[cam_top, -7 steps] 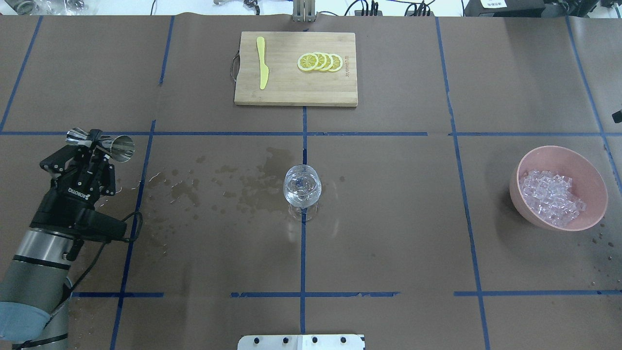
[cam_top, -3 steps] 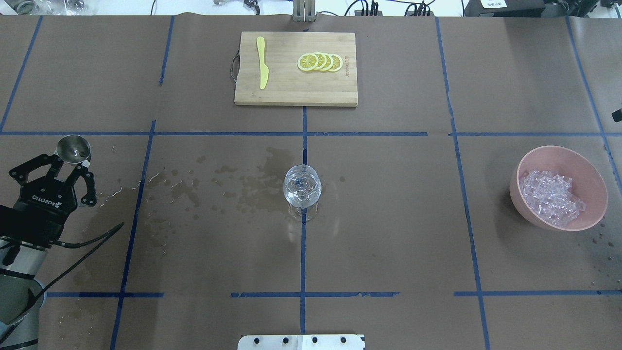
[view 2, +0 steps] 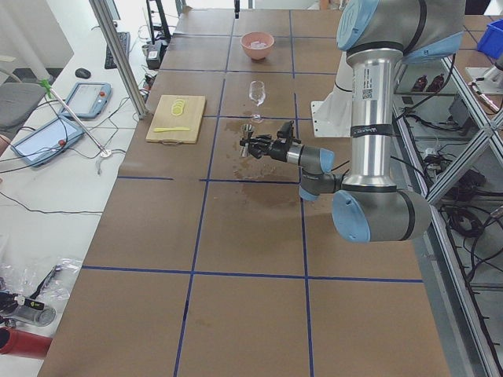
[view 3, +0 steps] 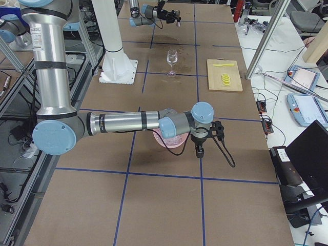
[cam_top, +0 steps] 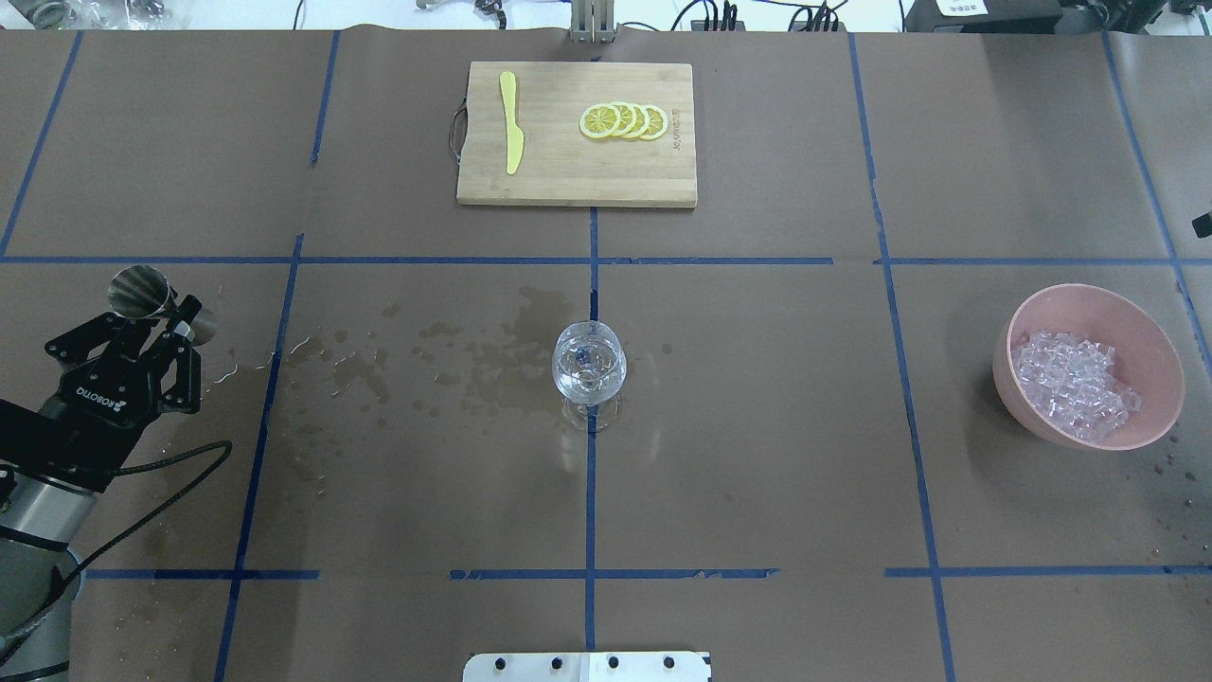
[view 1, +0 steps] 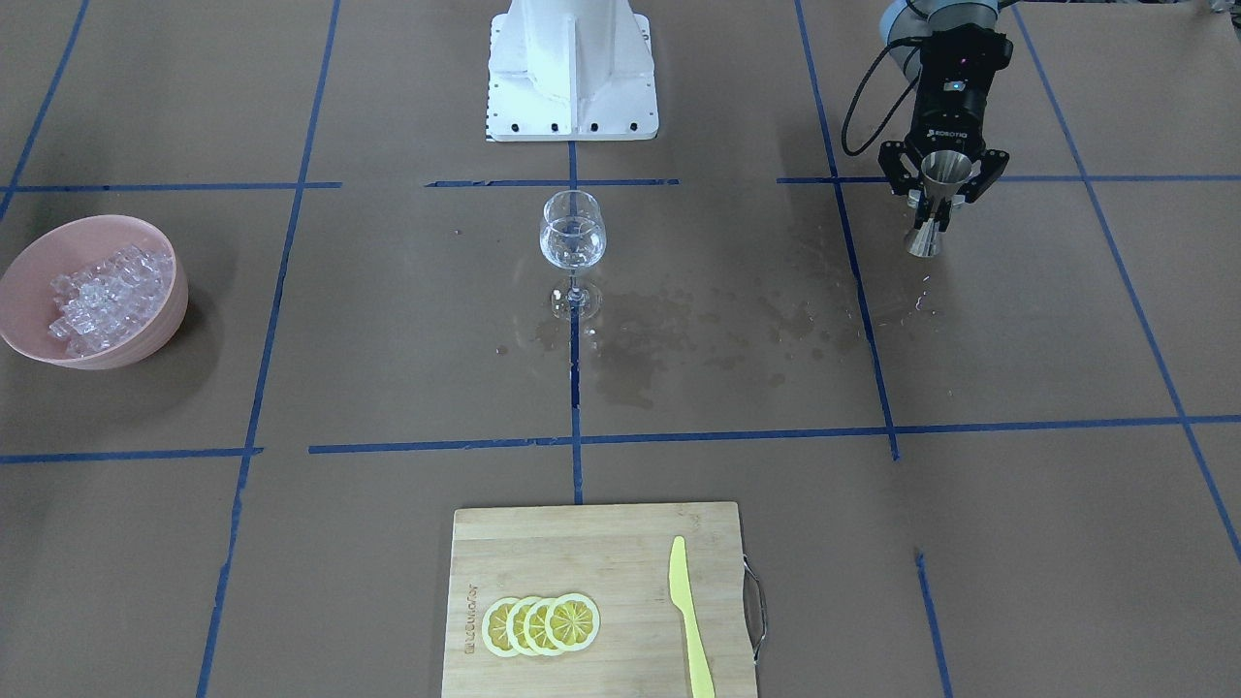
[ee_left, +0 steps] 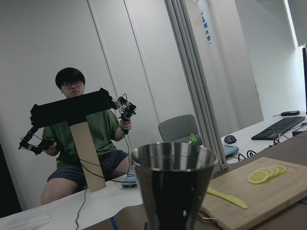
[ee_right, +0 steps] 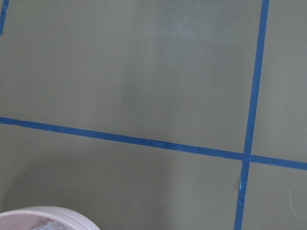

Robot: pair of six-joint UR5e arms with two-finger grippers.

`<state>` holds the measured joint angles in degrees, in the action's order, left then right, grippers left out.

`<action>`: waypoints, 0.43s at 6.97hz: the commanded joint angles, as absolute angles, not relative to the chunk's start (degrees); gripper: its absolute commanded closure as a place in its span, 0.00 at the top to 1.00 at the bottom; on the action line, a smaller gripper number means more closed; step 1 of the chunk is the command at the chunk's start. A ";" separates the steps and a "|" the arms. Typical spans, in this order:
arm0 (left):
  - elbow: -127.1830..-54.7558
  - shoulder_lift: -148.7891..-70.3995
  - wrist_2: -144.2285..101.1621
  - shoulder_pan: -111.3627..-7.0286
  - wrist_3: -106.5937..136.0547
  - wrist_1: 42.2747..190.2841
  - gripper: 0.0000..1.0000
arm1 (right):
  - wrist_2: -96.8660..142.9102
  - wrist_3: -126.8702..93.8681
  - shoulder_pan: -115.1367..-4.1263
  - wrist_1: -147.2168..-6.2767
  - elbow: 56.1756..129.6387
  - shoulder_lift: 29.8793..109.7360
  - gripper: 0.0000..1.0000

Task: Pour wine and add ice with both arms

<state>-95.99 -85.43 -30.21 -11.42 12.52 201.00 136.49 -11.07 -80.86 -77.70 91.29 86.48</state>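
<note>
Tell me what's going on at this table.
The left hand holds a steel jigger off to the side, apart from the wine glass, which stands mid-table among wet splashes with clear liquid in it. The right hand hangs near the pink bowl of ice; whether it is open I cannot tell.

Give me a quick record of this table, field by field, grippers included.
Wine glass: upright at centre, clear liquid inside
Left gripper: shut on the metal jigger
Right gripper: by the pink bowl; open or shut unclear
Ice: heaped in the pink bowl
Cutting board: lemon slices and yellow knife on it
Spill: wet patches between wine glass and jigger
</note>
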 commanded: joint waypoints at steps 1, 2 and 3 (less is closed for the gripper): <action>-92.39 -81.41 -34.95 -11.34 18.96 200.92 0.00 | 136.49 -11.07 -80.86 -77.70 91.32 86.48 1.00; -92.46 -80.26 -36.37 -11.34 22.73 201.00 0.00 | 136.49 -11.07 -80.86 -77.78 91.32 86.48 1.00; -92.29 -78.33 -39.43 -11.34 24.24 200.40 0.00 | 136.49 -11.07 -80.86 -77.78 91.23 86.57 1.00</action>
<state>-92.68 -80.53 -36.19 -11.34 21.48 200.86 136.49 -11.07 -80.86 -77.75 91.30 86.51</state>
